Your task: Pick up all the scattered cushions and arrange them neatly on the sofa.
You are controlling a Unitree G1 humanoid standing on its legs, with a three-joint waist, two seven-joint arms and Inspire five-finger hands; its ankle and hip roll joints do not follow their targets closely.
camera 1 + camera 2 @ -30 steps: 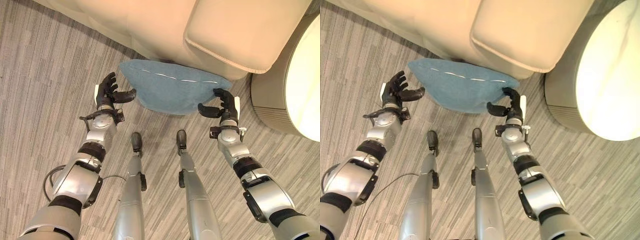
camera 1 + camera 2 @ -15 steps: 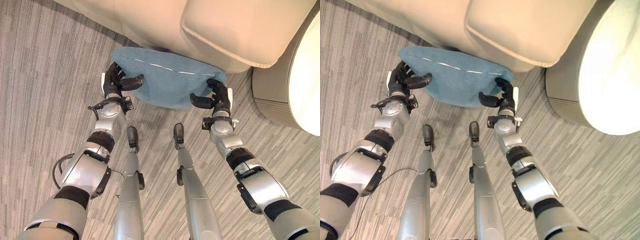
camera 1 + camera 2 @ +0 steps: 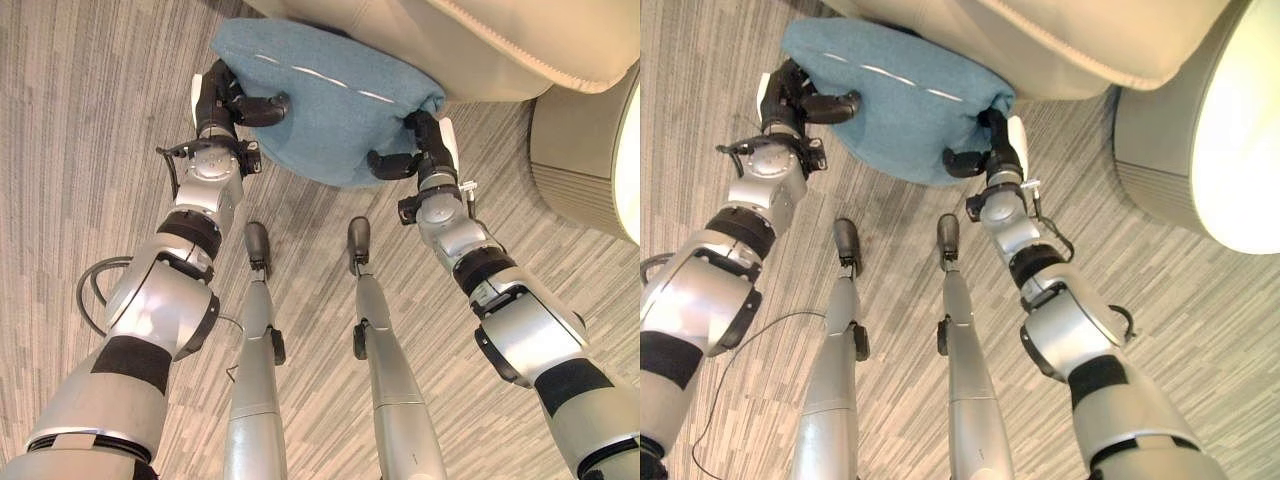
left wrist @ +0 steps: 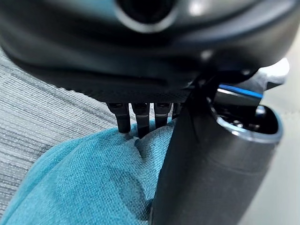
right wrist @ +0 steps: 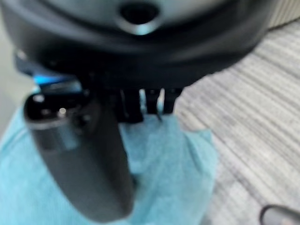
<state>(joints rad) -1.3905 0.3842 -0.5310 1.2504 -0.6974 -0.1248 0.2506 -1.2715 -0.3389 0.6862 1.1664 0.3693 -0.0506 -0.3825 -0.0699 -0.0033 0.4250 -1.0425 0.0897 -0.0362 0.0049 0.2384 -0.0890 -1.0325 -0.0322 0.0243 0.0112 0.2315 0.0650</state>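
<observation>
Grey striped carpet (image 3: 90, 150) runs under me, with the cream sofa (image 3: 520, 40) across the top of the frame and a round pale table (image 3: 1210, 130) at the right edge.

The blue cushion (image 3: 330, 110) sits at the upper middle of the frame, its far edge tucked against the foot of the sofa, its near bulge toward me. I have my hands at both ends, still open. My left hand (image 3: 228, 100) is at its left corner, thumb laid over the top face and fingers (image 4: 136, 117) pressed into the fabric from the other side; the cloth puckers where they press. My right hand (image 3: 418, 150) is at the lower right corner, thumb hooked across the front, fingers (image 5: 150, 101) dug in behind, not yet pinching the fabric.

I judge it light and very soft: it dents under my touch, so it will likely sag in the middle once it hangs between my hands. The nap looks grippy, not slick, and nothing here is fragile. Holding opposite corners seems right, though I would want a deep pinch of stuffing, not just cover, so it does not slide loose on the way up to the seat.
</observation>
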